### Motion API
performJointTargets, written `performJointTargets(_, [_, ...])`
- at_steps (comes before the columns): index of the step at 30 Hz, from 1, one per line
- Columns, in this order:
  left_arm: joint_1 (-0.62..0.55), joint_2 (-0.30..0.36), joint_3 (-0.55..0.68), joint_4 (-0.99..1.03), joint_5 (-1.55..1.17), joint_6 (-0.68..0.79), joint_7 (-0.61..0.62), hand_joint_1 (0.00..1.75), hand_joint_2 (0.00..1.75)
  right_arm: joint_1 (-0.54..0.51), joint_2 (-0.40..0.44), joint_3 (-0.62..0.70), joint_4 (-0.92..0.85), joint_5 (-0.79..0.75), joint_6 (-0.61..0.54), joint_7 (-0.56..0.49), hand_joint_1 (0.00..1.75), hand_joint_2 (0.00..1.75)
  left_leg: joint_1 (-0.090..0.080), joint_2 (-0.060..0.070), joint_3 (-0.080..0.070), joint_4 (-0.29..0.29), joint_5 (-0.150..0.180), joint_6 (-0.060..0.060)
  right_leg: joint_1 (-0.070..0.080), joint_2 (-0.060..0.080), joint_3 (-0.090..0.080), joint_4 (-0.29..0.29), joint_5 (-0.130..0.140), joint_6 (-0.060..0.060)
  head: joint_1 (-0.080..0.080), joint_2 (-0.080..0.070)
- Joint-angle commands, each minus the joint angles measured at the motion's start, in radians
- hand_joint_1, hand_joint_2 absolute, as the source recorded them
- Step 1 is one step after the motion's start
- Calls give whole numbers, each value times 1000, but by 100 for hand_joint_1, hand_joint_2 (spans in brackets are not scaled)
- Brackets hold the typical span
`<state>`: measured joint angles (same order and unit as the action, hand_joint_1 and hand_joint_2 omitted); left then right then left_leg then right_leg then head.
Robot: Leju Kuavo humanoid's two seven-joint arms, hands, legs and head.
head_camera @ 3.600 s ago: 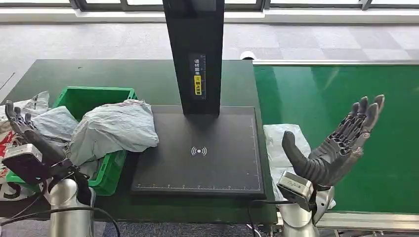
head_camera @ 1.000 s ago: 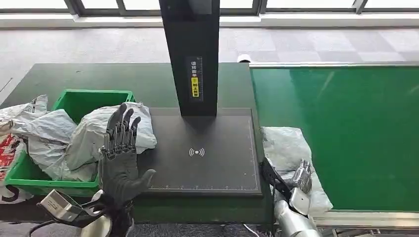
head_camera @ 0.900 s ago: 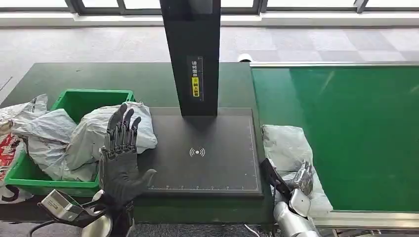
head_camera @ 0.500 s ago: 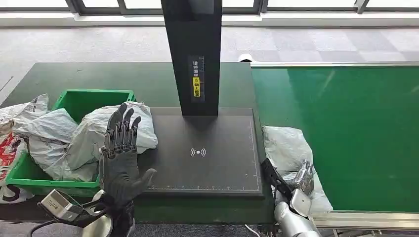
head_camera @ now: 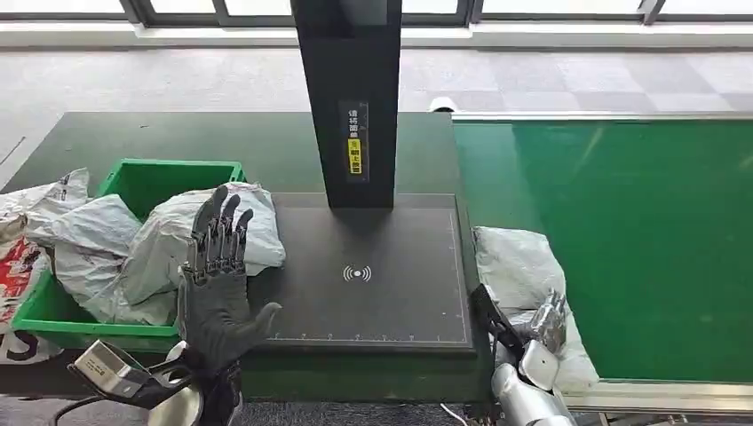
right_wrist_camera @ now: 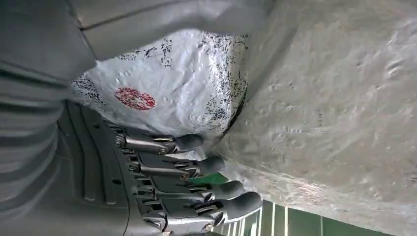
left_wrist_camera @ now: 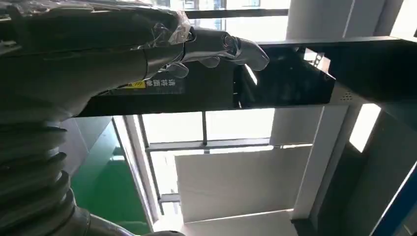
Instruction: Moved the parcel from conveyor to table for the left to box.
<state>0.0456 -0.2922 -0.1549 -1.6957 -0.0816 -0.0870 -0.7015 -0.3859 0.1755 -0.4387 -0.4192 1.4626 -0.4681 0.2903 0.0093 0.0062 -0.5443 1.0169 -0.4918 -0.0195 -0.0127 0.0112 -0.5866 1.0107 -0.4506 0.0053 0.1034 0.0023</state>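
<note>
A crumpled grey plastic parcel [head_camera: 515, 266] lies on the near left edge of the green conveyor belt [head_camera: 639, 240], beside the black scanner pad [head_camera: 355, 275]. My right hand [head_camera: 531, 330] is low at the parcel's near end. In the right wrist view its dark fingers [right_wrist_camera: 196, 167] curl against the grey parcel [right_wrist_camera: 319, 123] by a white printed label [right_wrist_camera: 162, 83], with the thumb on the other side, so it grips the bag. My left hand [head_camera: 217, 284] is raised with its fingers spread and holds nothing, in front of the green bin [head_camera: 169, 165]; the same hand [left_wrist_camera: 123, 44] shows in the left wrist view.
The green bin holds several grey bags [head_camera: 169, 240], and more bags [head_camera: 35, 200] spill over its left side. A tall black post [head_camera: 351, 98] rises from the back of the scanner pad. The dark green table [head_camera: 178, 133] extends behind them.
Compared with 3.6 s ago, my right hand has dropped from above the belt onto the parcel and my left hand has moved right from over the bin's left side. Over the last second nothing has moved.
</note>
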Motion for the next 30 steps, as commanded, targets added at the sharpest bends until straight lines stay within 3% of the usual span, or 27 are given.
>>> performJointTargets(1, [-19,19,15,46,5,6,3,0,175,4,-39,-2,45,-5,29,0,175,175,0,-2,0,-1,1,1,0,-3,1,-1,1,0,0,0])
performJointTargets(24, [-18,15,23,62,-7,31,3,0,175,8,-36,2,42,-3,57,-14,175,175,-1,-5,-1,-2,0,0,2,-4,0,-2,-1,-1,0,0])
performJointTargets(28, [-5,19,25,41,-5,43,3,0,175,12,-12,-6,-22,-39,-100,-97,175,175,-1,-4,-2,-3,1,0,2,-4,0,-3,-1,-1,0,0])
performJointTargets(30, [6,17,28,31,-9,45,3,0,175,33,12,2,-121,-92,-230,-208,175,175,-1,-3,-2,-2,1,0,1,-3,-1,-2,-1,-1,0,0])
